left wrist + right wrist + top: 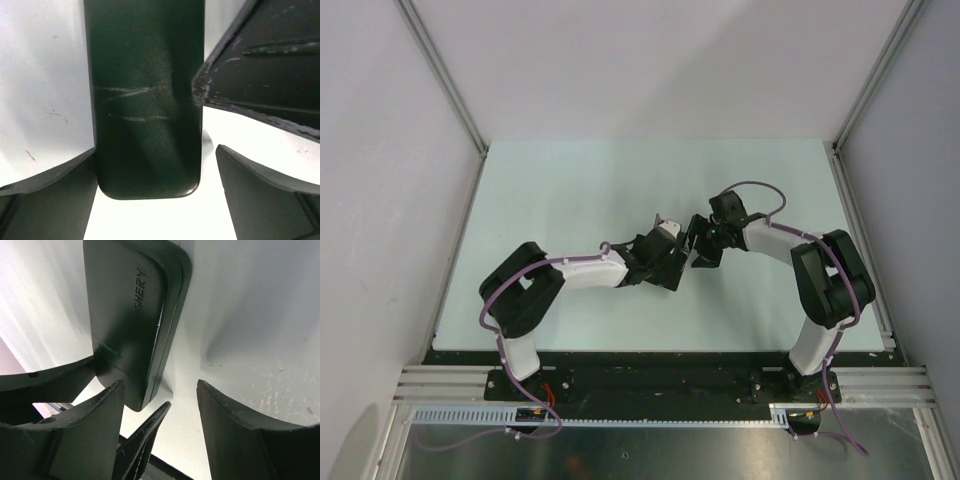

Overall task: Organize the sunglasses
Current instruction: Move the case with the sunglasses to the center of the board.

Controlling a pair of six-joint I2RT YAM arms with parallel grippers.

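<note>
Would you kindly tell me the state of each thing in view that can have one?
Case, shut, seam closed.
Left claw, open, straddling the case.
Right claw, open, with a gap between one finger and the case.
Sunglasses, not in view.

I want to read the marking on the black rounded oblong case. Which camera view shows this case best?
The right wrist view: the black rounded oblong case shows its embossed lettering and side seam. The left wrist view shows only one scratched rounded end. The top view is too far to make it out.
</note>
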